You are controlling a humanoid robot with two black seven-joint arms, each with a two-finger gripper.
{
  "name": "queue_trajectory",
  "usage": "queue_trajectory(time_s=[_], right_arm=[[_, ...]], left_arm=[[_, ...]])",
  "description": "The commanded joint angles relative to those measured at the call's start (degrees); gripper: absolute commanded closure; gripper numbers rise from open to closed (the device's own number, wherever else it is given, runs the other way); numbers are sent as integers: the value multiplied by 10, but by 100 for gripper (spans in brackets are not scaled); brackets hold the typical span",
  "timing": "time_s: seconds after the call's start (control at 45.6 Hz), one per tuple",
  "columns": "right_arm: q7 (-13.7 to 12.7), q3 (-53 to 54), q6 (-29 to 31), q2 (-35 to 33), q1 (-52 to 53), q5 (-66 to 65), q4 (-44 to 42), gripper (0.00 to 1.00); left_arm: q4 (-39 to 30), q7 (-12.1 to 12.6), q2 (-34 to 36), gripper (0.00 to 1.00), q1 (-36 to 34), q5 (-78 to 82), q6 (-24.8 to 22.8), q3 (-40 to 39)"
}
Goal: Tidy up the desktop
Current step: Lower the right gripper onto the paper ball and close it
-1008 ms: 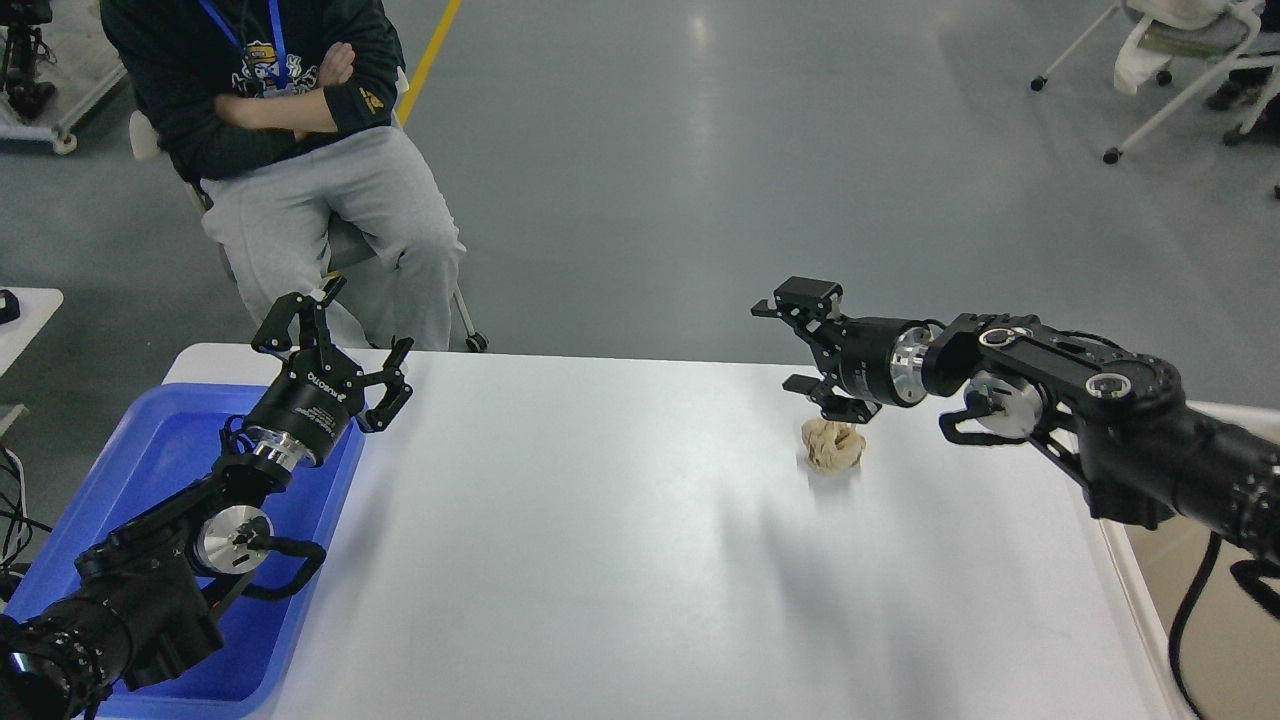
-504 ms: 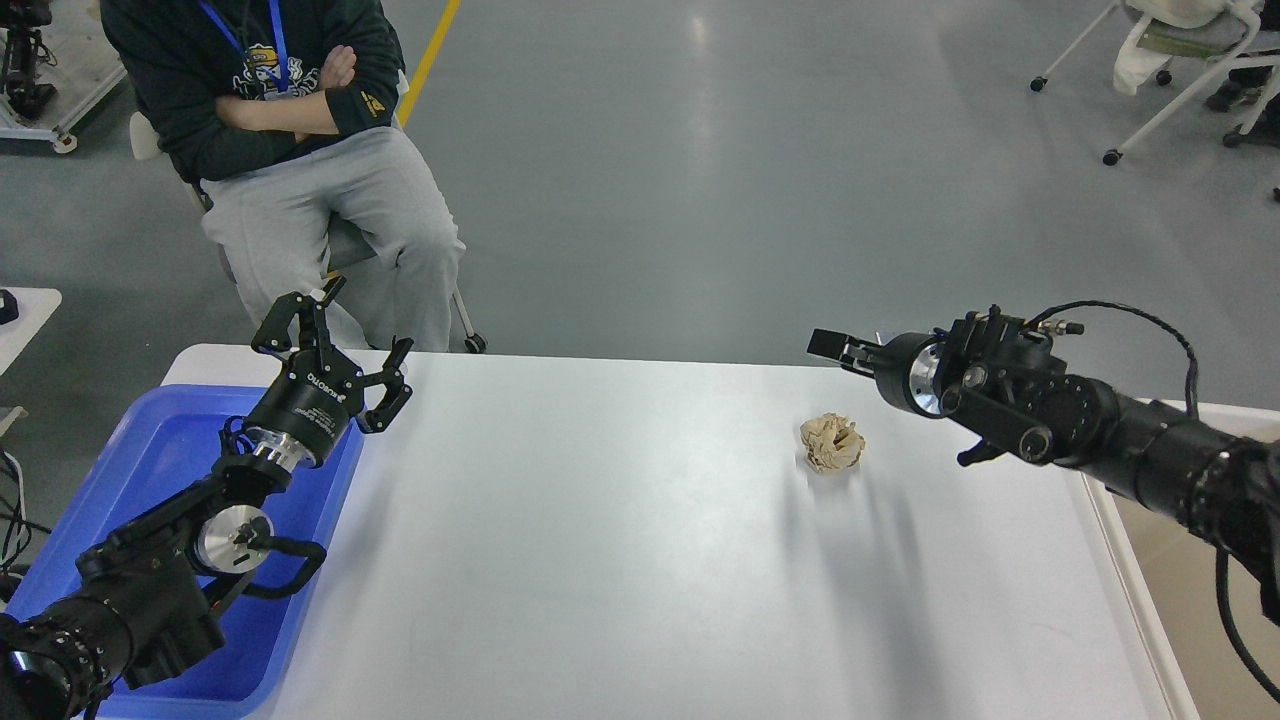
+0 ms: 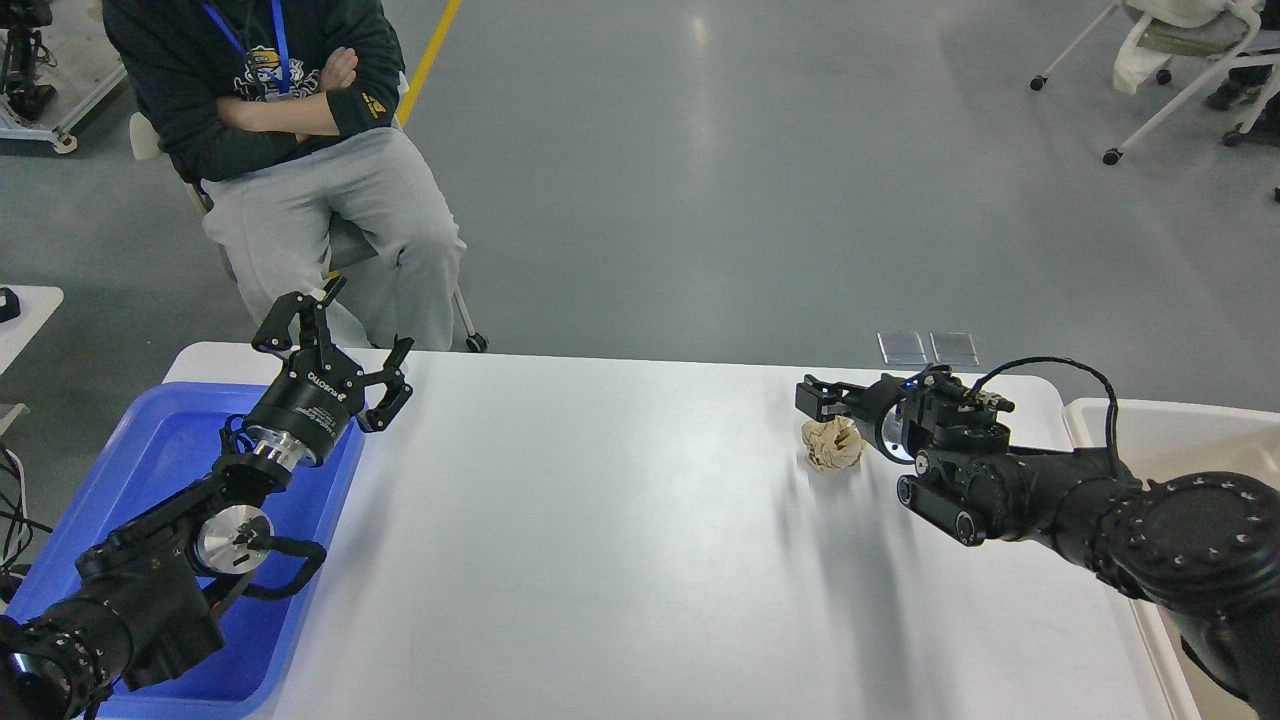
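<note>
1. The right hand [image 3: 822,398] has dropped lower over the tabletop [image 3: 600,520] but is still well above it, over the crumpled paper ball [image 3: 832,444]. A second ago it hovered higher, above the ball, and half a second ago it had swung off to the right.
2. Seen end-on and dark, its fingers cannot be told apart, so I cannot tell whether it is open or closed; nothing shows the ball as gripped.
3. The ball has not moved; it rests on the right half of the tabletop.
4. The left hand [image 3: 335,340] hangs open and empty over the far corner of the blue tray [image 3: 150,450], unchanged.
5. A white tub [image 3: 1150,425] stands at the right edge.
6. Judging from this, the right arm is lining up for a grasp of the ball.
</note>
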Motion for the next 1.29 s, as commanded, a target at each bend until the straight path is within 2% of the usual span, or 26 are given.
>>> queue_trajectory(time_s=[0.0,0.855,1.271], right_arm=[[8,-27,-24,19,-35,-4,-37,0],[8,-19,-77,19,-60,6,-36,0],[19,28,-74,19,-66,8,27,0]], left_arm=[[0,0,0,0,0,0,0,0],[0,0,0,0,0,0,0,0],[0,0,0,0,0,0,0,0]])
